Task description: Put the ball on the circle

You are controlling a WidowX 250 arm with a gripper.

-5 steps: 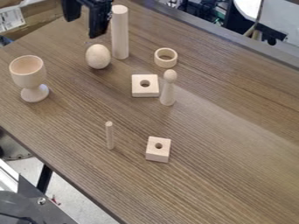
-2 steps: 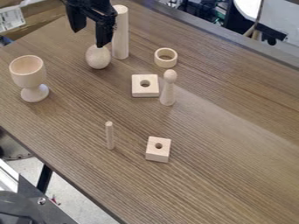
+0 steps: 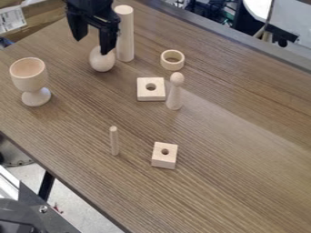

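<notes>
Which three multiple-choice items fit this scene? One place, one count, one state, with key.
1. Where is the ring?
A) left of the goblet
B) right of the ball
C) inside the goblet

2. How many blocks have a round hole?
A) one
B) four
C) two

3. What state is the gripper in?
A) open
B) shut on the ring
C) shut on the goblet

Key:
1 B: the ring lies on the table, on the ball's right in the view.
2 C: one is beside the peg figure, the other nearer the camera.
3 A: its two fingers stand apart.
</notes>
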